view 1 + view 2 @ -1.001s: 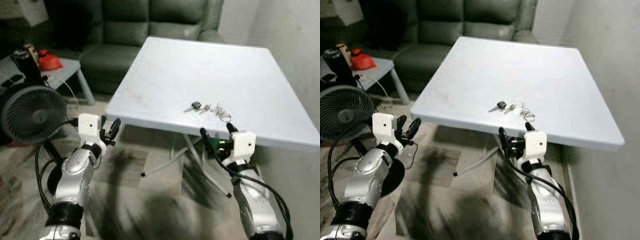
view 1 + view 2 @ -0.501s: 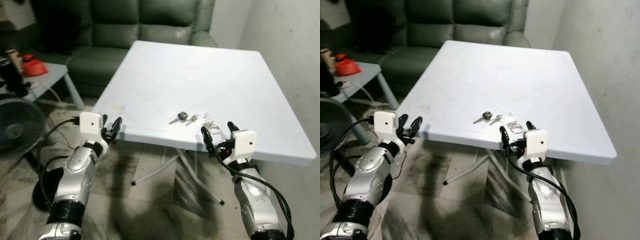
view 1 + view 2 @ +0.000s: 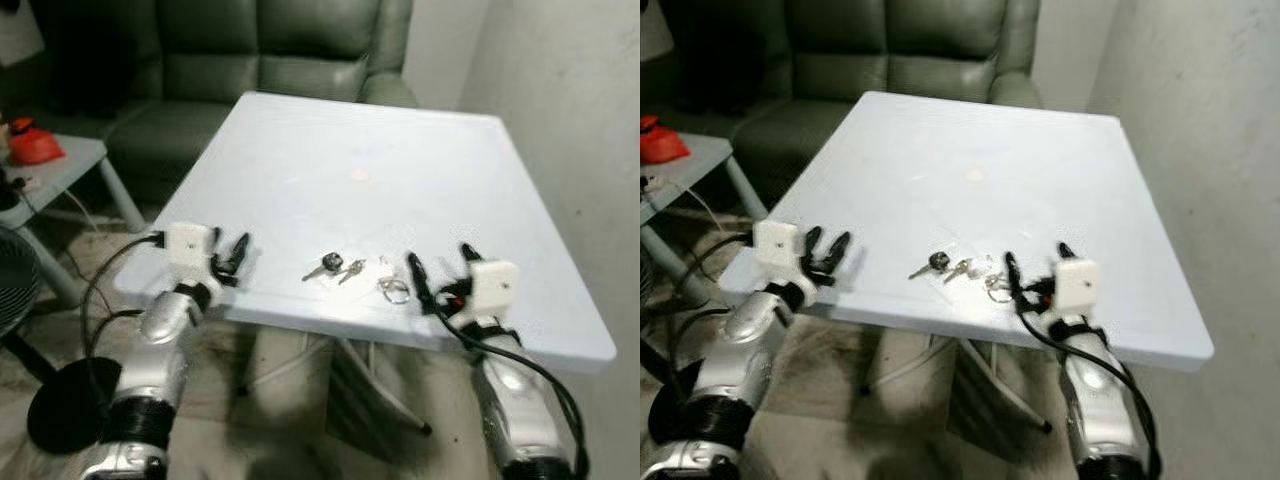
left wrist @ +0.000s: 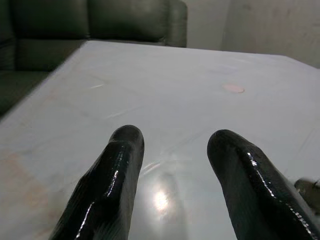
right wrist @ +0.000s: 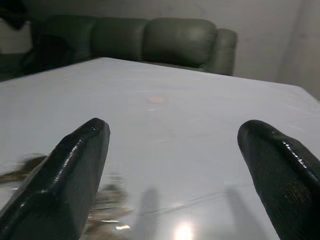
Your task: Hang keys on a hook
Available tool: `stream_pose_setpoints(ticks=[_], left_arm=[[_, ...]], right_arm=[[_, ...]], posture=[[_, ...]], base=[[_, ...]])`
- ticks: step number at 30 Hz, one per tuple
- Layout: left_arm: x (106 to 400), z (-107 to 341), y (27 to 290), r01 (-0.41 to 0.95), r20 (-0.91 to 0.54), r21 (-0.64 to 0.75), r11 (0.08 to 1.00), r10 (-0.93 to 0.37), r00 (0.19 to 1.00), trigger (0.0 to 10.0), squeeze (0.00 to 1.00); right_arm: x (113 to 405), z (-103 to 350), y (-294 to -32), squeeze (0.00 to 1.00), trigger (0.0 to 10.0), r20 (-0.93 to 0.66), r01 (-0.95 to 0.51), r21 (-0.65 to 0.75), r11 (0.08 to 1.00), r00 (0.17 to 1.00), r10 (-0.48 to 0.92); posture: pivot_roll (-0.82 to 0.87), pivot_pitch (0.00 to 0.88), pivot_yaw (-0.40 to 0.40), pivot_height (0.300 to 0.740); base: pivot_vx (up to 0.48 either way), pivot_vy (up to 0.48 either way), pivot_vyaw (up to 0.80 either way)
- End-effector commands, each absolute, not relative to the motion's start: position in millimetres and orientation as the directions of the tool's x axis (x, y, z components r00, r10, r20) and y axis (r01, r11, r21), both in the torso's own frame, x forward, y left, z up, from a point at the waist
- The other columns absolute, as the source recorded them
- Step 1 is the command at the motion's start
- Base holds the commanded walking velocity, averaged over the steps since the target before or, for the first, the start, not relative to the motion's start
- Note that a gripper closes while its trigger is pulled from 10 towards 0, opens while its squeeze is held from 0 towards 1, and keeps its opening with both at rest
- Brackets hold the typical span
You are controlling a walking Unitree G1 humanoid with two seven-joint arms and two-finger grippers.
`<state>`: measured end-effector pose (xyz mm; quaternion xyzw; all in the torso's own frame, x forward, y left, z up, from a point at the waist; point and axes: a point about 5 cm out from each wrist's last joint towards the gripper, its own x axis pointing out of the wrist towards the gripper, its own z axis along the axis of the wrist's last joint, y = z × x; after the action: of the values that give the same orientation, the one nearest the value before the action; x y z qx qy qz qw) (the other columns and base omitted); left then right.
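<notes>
A bunch of keys (image 3: 335,267) with a black-headed key and a metal ring (image 3: 393,290) lies on the white table (image 3: 360,150), near its front edge. My right gripper (image 3: 440,258) is open just right of the ring, low over the tabletop, fingers pointing across the table. In the right wrist view the blurred keys (image 5: 25,167) lie beside one of the spread fingers (image 5: 82,150). My left gripper (image 3: 228,250) is open over the table's front left part, well left of the keys. In the left wrist view a key (image 4: 310,187) sits at the picture's edge, past one of the fingers (image 4: 235,160).
A dark green sofa (image 3: 250,60) stands behind the table. A grey side table (image 3: 60,165) with a red object (image 3: 35,145) is at the left, and a fan's base (image 3: 60,415) rests on the floor below. A pale wall (image 3: 570,120) runs along the right.
The camera has moved forward, so the table is nearer. Both grippers, earlier short of the table's front edge, are now over the tabletop. The keys lie where they were.
</notes>
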<state>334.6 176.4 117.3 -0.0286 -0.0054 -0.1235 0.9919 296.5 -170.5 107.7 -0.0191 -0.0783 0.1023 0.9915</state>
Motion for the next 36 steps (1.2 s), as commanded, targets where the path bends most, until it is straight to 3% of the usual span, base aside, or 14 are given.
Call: stream_pose_setpoints(ticks=[1,24,36], left_arm=[[335.2,117.7,166.8,0.269,0.023,-0.076,0.960,-0.268,0.963,10.0,0.00],[336.3,119.0,167.0,0.265,0.034,-0.082,0.961,-0.263,0.964,10.0,0.00],[335.7,119.8,165.6,0.269,0.044,-0.064,0.961,-0.266,0.963,10.0,0.00]], right_arm=[[295.5,108.6,-179.3,0.00,10.0,0.152,-0.177,-0.057,0.983,0.971,0.184],[295.8,108.8,-179.4,0.00,10.0,0.151,-0.181,-0.061,0.982,0.971,0.188],[296.1,108.8,-178.3,0.00,10.0,0.145,-0.193,-0.066,0.979,0.969,0.201]], posture=[[-0.14,0.011,-0.005,0.740],[-0.14,0.004,-0.008,0.740],[-0.14,0.001,-0.019,0.740]], base=[[0.289,0.000,0.00],[0.012,0.433,0.00],[0.141,0.049,0.00]])
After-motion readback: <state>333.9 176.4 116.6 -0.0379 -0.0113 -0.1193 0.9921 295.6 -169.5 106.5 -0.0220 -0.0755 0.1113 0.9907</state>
